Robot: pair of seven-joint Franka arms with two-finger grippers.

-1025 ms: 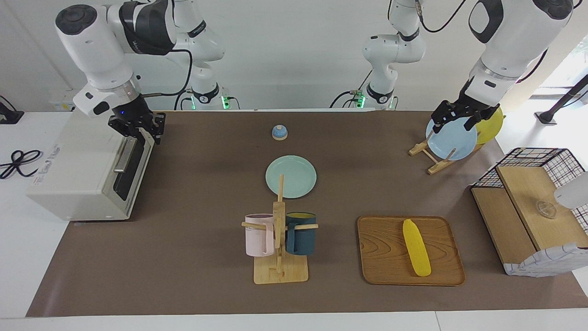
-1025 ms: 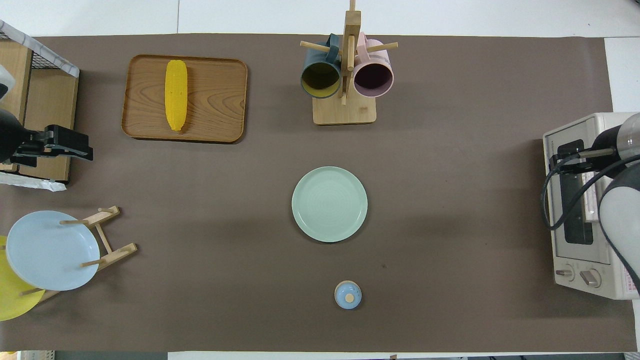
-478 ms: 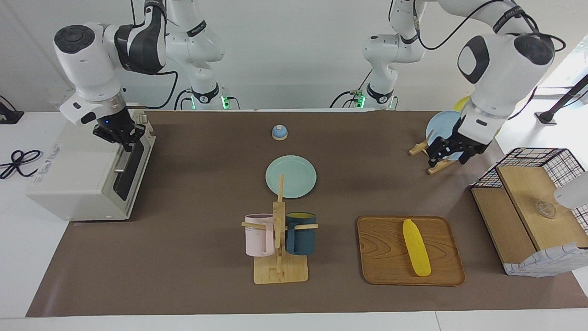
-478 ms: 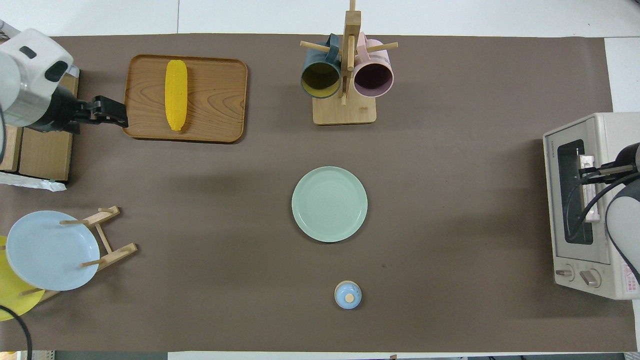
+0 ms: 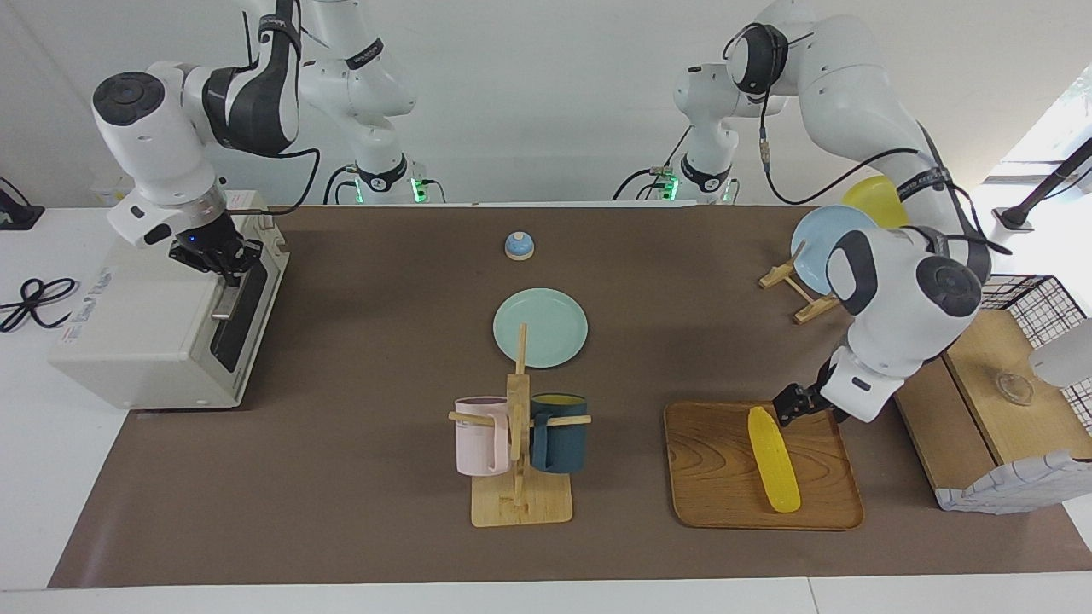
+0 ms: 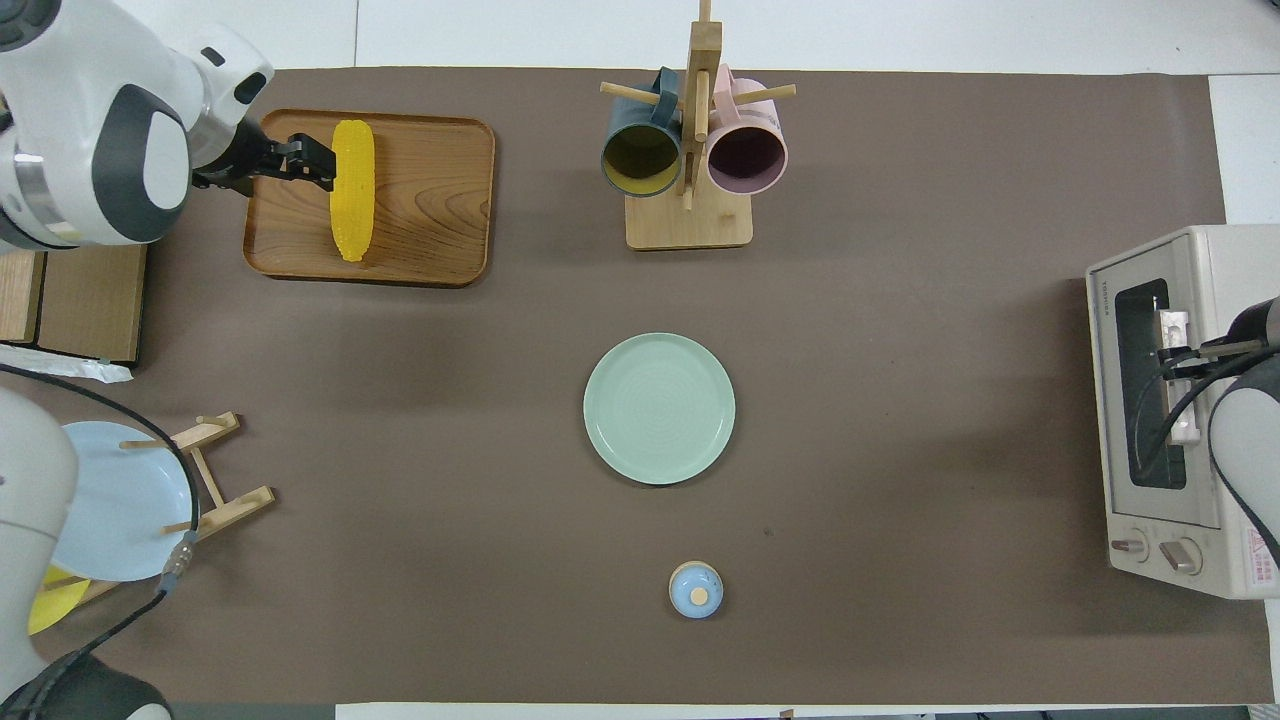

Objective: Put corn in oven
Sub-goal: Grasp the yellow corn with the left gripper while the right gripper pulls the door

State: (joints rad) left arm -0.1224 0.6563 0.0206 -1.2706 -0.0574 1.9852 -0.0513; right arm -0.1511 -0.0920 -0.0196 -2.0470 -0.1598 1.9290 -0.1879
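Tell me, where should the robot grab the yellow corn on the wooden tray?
Probably around its thick middle, coming straight down from above. The corn lies flat on the wooden tray, long and narrow with tapered ends, so fingers closing across the narrow width would hold best. The ends are thinner and could slip. The left end effector, open, is by the corn's middle.

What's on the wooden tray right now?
Only the corn lies on the wooden tray, crosswise. The open left gripper is by its middle. The tray under the corn is plain to see.
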